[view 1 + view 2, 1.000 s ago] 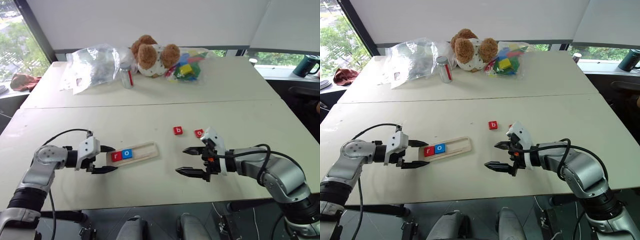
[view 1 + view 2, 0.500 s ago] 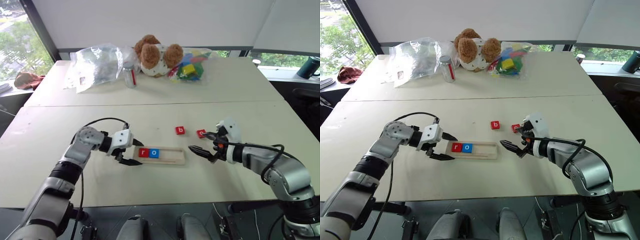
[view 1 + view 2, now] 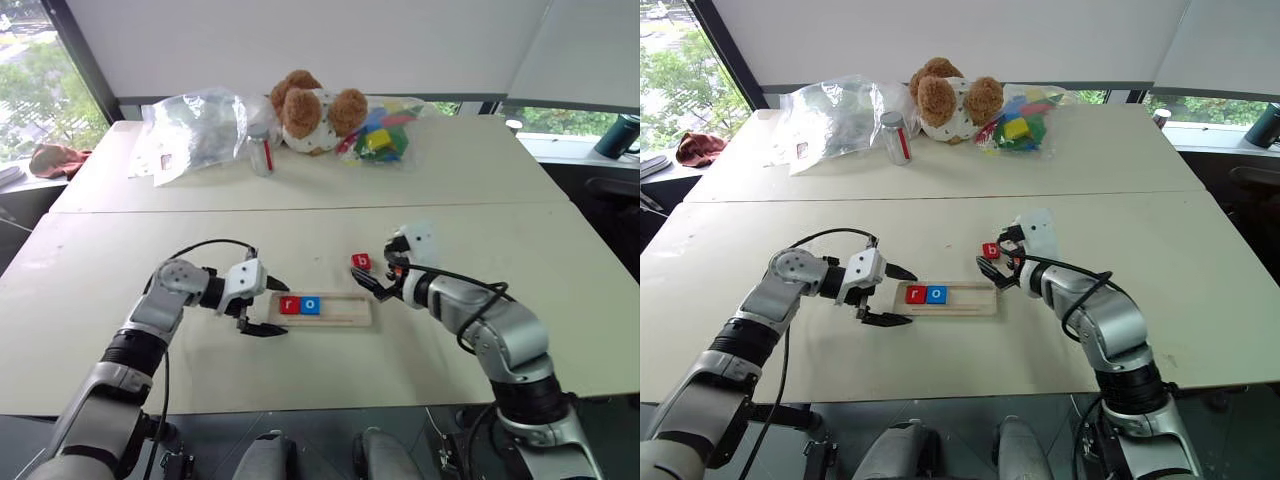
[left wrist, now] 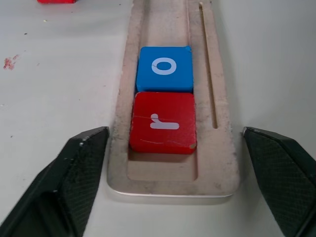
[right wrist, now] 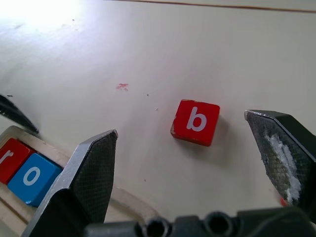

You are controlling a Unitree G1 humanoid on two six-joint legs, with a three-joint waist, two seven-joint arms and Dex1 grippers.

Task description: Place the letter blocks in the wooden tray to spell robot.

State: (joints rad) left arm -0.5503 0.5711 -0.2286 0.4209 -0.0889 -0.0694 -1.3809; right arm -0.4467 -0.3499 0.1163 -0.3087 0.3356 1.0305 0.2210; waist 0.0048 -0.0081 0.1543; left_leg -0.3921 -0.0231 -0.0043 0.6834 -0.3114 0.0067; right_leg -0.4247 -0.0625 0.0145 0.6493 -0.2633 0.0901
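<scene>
Right wrist view shows the right end effector (image 5: pixel 190 163) spread wide, one finger on either side of the red "b" block (image 5: pixel 196 122) and touching neither face; that straddle reads as the set-up for a pinch, since "b" is the third letter wanted and nothing is held yet; the block lies flat on the pale worktop (image 5: pixel 276 54), letter up, just ahead of the fingertips; off to the side of that end effector the near end of the wooden tray (image 5: pixel 129 201) comes in, with the blue "o" block (image 5: pixel 32 178) and the red "r" block (image 5: pixel 7 157) seated in its groove.

In the left wrist view the left end effector (image 4: pixel 180 173) also stands open, its two fingers flanking the tray's rounded end without gripping it; I judge this a release, the tray having just been shifted and let go; directly ahead of those fingers "r" sits first in the groove and "o" touches it on the far side, so the word is begun from this end and the groove beyond "o" lies bare for the next letters.

From the left eye view, beyond both end effectors at the far edge of the worktop, rest a teddy bear (image 3: pixel 305 108), a clear plastic bag (image 3: pixel 190 130) and a bag of coloured toy blocks (image 3: pixel 378 138), well apart from the work.
</scene>
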